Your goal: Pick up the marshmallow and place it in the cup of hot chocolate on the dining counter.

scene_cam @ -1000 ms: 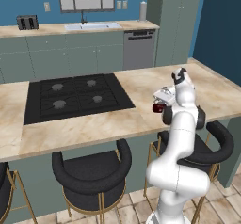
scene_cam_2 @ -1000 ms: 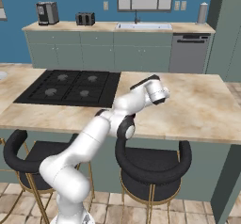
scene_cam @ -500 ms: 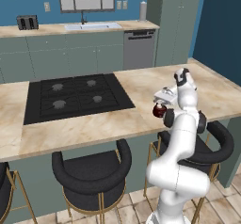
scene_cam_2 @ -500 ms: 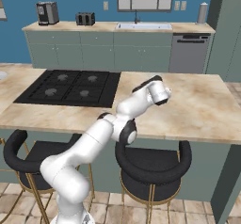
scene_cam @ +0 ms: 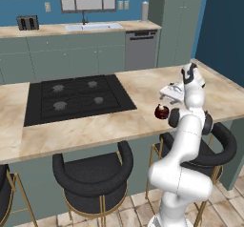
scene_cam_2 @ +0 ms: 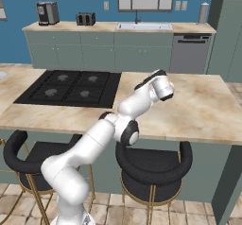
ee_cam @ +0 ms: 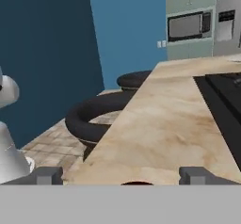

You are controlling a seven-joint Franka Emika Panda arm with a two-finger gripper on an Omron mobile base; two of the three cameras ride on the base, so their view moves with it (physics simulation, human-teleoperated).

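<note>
The cup of hot chocolate, small, round and dark red-brown, stands on the dining counter near its front edge, right of the cooktop. My gripper hangs just above the cup, pointing down at it. In the hand view the gripper is open, its fingertips far apart with nothing between them. A dark sliver of the cup's rim shows low between the tips. The marshmallow is hidden. From the right base view my own hand covers the cup.
A black cooktop is inset in the counter left of the cup. Black round-backed stools line the front edge, one right under my arm. Bare counter stretches to the right of my hand.
The jaws went from shut to wide open above the cup. My wrist swung slightly to the right. The cup stays where it was.
</note>
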